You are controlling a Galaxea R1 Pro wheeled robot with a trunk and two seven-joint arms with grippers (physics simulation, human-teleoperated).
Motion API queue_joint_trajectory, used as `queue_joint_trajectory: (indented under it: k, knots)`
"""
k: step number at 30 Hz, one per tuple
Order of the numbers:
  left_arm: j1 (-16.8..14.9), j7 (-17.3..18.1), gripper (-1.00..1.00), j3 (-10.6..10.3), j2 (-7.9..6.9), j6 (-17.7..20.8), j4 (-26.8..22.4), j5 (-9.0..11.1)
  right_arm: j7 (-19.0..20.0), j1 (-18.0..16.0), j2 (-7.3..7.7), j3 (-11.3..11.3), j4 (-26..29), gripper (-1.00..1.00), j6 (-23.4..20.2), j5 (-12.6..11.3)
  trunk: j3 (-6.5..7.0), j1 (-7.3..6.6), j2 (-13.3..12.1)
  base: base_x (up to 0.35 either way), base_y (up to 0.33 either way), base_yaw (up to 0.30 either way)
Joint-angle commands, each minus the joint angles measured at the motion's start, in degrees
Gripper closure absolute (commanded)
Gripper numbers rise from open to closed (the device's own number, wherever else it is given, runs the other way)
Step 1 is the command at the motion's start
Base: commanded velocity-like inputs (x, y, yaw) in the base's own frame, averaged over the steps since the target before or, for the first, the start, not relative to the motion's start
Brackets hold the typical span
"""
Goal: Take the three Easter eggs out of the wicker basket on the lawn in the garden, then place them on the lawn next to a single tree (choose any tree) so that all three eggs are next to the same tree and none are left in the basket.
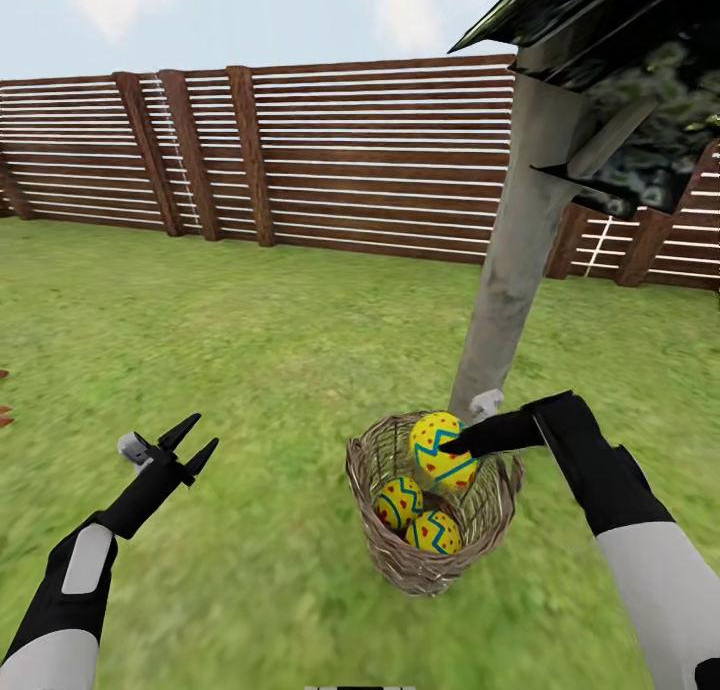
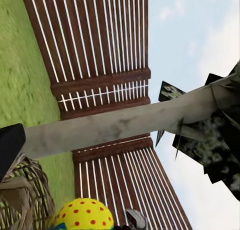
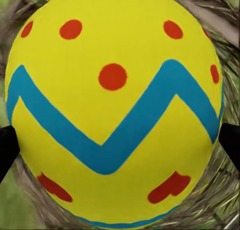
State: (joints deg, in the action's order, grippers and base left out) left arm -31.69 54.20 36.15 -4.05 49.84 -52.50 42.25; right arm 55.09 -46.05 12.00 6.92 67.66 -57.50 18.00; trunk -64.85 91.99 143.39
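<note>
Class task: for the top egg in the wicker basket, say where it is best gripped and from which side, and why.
Grip the top egg across its widest middle, coming from above. It sits highest in the wicker basket, whose walls block the sides. The right tool already straddles that band.

Wicker basket (image 1: 430, 550) on lawn (image 1: 250, 370) just before tree (image 1: 515, 250), two eggs (image 1: 415, 518) inside, third egg (image 1: 442, 452) raised at rim between right gripper (image 1: 462, 444) fingers; fence (image 1: 350, 160) behind; left gripper (image 1: 188, 445) well left.

You have open lawn (image 1: 250, 350) all around the basket (image 1: 400, 550) except behind it, where the tree trunk (image 1: 515, 260) stands close, its leaves (image 1: 640, 120) hanging overhead.
</note>
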Motion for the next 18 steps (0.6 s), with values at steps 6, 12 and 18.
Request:
queue_joint_trajectory:
  k: [6,12,18]
  knots:
    - [-0.1,-0.3,-1.0,0.1,-0.15,0.6,-0.4,0.0,13.4,0.2,0.42,-14.0,2.5,1.0,0.5,0.7,1.28,-0.16,-0.1,-0.163,0.0,0.0]
    - [-0.1,0.3,-1.0,0.1,0.12,0.0,-0.2,0.4,13.7,0.3,0.27,-17.0,2.5,1.0,0.5,0.6,1.51,-0.18,-0.1,-0.063,0.0,0.0]
    - [-0.1,0.5,-1.0,-0.7,3.08,-0.5,-0.6,0.5,13.7,0.3,0.14,-17.2,2.3,1.0,0.5,0.6,1.51,-0.18,-0.1,0.0,-0.091,0.0]
